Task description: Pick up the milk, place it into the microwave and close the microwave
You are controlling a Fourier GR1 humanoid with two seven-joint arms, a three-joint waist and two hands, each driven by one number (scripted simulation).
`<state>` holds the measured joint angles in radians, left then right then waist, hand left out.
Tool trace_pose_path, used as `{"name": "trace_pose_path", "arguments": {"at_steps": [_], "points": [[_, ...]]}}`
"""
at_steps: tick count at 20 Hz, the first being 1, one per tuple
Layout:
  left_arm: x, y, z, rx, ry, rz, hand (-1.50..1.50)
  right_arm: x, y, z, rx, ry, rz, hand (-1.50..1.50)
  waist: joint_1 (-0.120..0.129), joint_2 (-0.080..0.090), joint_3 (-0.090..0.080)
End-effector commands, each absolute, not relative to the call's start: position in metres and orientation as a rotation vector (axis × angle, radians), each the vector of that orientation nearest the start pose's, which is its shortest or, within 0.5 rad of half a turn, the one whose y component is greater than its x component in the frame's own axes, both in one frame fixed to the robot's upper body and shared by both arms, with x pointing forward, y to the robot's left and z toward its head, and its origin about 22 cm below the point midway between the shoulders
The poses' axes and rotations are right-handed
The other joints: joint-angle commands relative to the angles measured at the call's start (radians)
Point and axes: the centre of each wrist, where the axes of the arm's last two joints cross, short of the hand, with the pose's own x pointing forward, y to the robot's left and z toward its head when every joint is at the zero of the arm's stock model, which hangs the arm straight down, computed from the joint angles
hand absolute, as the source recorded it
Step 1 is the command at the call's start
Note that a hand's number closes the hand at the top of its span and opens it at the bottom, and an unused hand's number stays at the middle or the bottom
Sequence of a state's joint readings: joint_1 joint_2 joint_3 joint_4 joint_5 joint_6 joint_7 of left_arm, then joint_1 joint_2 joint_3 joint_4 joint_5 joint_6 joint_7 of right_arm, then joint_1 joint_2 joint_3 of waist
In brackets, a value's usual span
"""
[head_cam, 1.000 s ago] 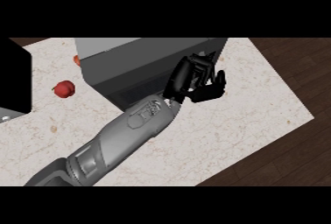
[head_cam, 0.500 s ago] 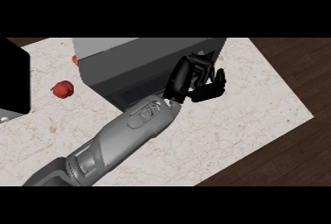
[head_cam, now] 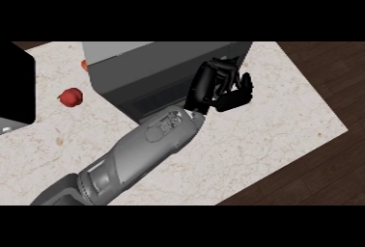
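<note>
Fingers (head_cam: 214,72) on the left hand (head_cam: 222,91) are curled in with nothing showing between them, right up against the right end of the microwave (head_cam: 153,72). Milk isn't showing in this view, so can't tell where it is. The forearm (head_cam: 153,144) runs back toward the near-left corner of the desk (head_cam: 285,120). Microwave sits at the far edge, and a red apple (head_cam: 70,96) lies near the left edge.
</note>
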<state>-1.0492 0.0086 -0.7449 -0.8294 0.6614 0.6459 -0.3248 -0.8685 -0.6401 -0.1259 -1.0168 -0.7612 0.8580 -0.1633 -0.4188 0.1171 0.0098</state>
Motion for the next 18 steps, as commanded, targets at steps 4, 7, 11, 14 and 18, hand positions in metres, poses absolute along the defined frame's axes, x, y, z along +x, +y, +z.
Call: {"name": "trace_pose_path", "arguments": {"at_steps": [4,7,11,14,18], "points": [[0.381,0.003,0.087,0.003,-1.782,-0.104,1.50,0.397,-0.360,0.249,0.817,-2.124,0.581,-1.50,0.054,0.002,-0.003],[0.382,0.006,0.082,-0.003,-1.767,-0.140,1.50,0.393,-0.372,0.255,0.785,-2.145,0.564,-1.50,0.074,0.005,-0.004],[0.390,0.024,0.076,0.036,-1.754,-0.172,1.50,0.387,-0.386,0.255,0.756,-2.161,0.529,-1.50,0.102,0.003,-0.005],[0.394,0.032,0.073,0.026,-1.740,-0.199,1.50,0.383,-0.394,0.256,0.741,-2.164,0.534,-1.50,0.115,0.008,-0.004],[0.395,0.043,0.063,0.041,-1.721,-0.229,-1.50,0.376,-0.408,0.263,0.711,-2.191,0.514,-1.50,0.136,0.007,-0.005]]}}
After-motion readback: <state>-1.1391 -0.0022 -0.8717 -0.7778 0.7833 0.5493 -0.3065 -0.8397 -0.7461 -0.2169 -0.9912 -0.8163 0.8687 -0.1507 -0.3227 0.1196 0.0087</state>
